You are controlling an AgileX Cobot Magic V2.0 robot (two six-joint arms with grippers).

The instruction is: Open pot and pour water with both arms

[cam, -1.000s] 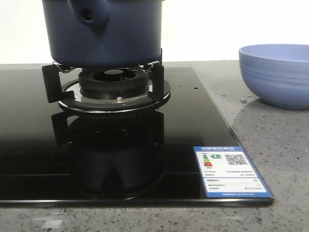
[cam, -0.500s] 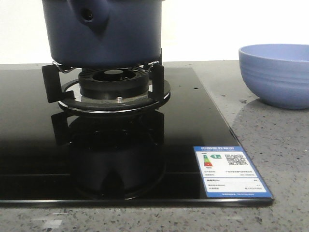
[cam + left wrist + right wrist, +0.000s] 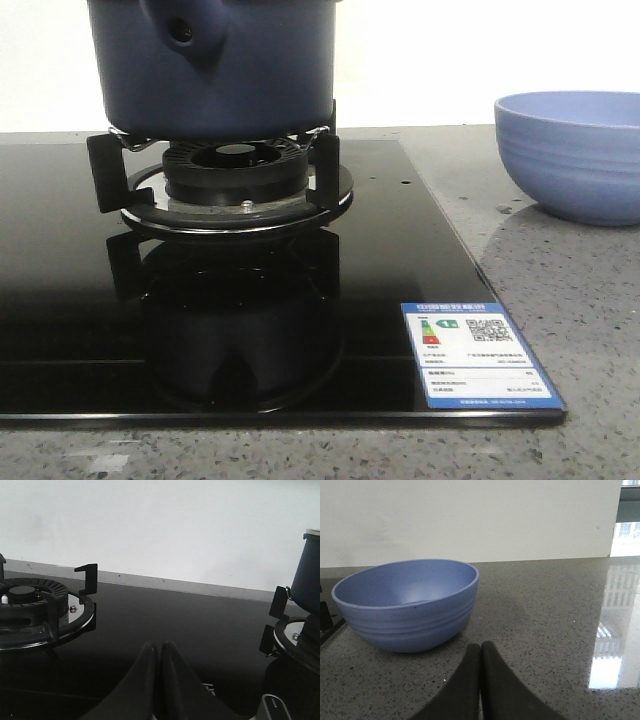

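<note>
2 claws pressed together, holding nothing: left claw (image 3: pixel 159 652) low over black hob (image 3: pixel 300 300) | right claw (image 3: pixel 480 652) low over worktop (image 3: pixel 545 630), near light-blue bowl (image 3: pixel 407 605) | pot (image 3: pixel 215 65) sits on burner stand (image 3: pixel 230 185)

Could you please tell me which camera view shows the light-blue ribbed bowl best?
The right wrist view: the whole light-blue ribbed bowl, interior included. The front view crops it at the frame edge; the left wrist view omits it.

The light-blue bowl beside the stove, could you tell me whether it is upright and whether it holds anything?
The bowl stands upright on the counter, and its visible interior looks empty.
</note>
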